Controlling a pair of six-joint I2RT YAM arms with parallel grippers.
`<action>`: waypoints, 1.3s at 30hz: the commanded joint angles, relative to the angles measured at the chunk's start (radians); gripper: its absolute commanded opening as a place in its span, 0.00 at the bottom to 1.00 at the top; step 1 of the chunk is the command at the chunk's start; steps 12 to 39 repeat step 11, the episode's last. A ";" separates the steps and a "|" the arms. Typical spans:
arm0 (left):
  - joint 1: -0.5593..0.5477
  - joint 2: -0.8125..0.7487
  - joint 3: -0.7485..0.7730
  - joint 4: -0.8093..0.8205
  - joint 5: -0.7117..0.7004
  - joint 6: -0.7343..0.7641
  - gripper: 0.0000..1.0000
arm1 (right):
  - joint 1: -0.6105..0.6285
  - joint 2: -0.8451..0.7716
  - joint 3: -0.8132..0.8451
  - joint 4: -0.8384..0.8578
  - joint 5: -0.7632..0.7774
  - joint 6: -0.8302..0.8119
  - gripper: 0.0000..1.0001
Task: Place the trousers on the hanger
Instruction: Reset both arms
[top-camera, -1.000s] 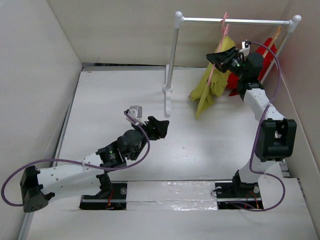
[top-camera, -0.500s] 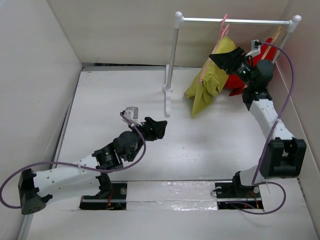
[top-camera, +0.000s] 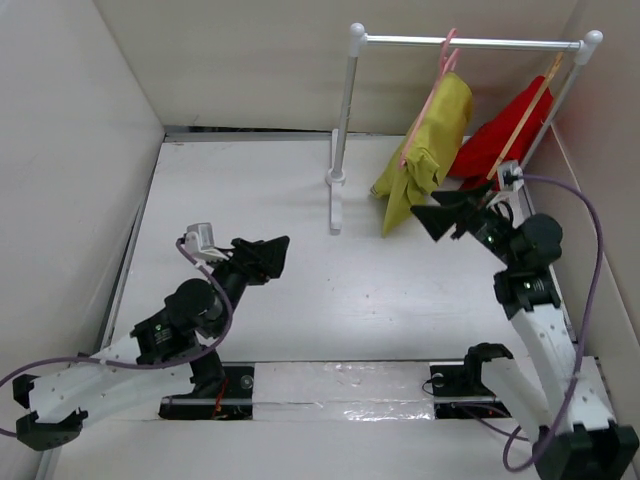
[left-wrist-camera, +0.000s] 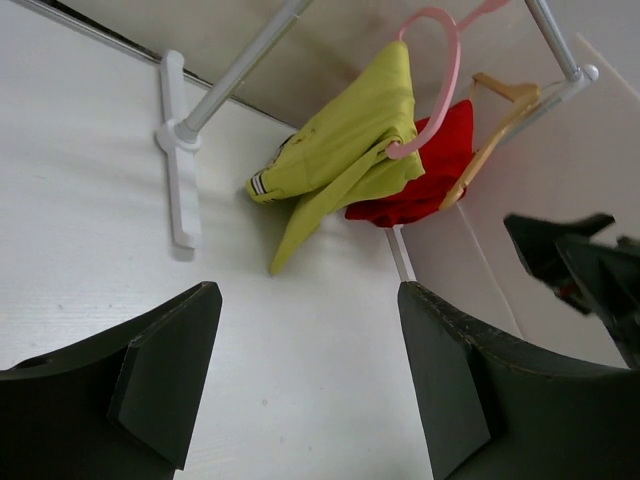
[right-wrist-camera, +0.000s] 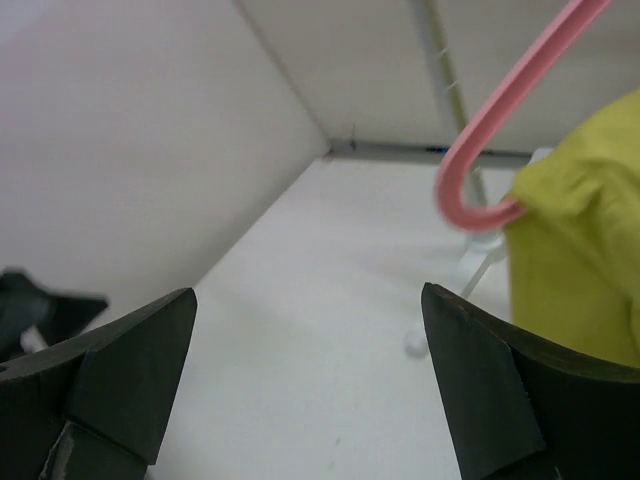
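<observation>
The yellow-green trousers (top-camera: 432, 150) hang folded over the pink hanger (top-camera: 425, 112), whose hook sits on the white rail (top-camera: 470, 42). The left wrist view shows the trousers (left-wrist-camera: 350, 150) draped on the hanger (left-wrist-camera: 447, 95) with nothing touching them. My right gripper (top-camera: 440, 218) is open and empty, below and to the right of the trousers and clear of them. In its own view the gripper (right-wrist-camera: 308, 295) has the hanger's curve (right-wrist-camera: 500, 110) and the trousers (right-wrist-camera: 580, 250) beyond it at the upper right. Over the left middle of the table, my left gripper (top-camera: 268, 255) is also open and empty.
A red garment (top-camera: 500, 135) hangs on a tan wooden hanger (top-camera: 530, 105) right of the trousers. The rail's left post and foot (top-camera: 337, 180) stand at the table's centre back. White walls close in the left, back and right sides.
My right gripper has opened and drawn back from the hanger toward the near side. The trousers now hang free on the rail. My left arm has swung left and back.
</observation>
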 joint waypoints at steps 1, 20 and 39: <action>-0.003 -0.131 0.015 -0.160 -0.090 -0.030 0.69 | 0.057 -0.228 -0.032 -0.255 -0.058 -0.232 1.00; -0.003 -0.381 -0.111 -0.168 -0.073 -0.050 0.69 | 0.099 -0.597 -0.058 -0.638 0.140 -0.317 1.00; -0.003 -0.381 -0.111 -0.168 -0.073 -0.050 0.69 | 0.099 -0.597 -0.058 -0.638 0.140 -0.317 1.00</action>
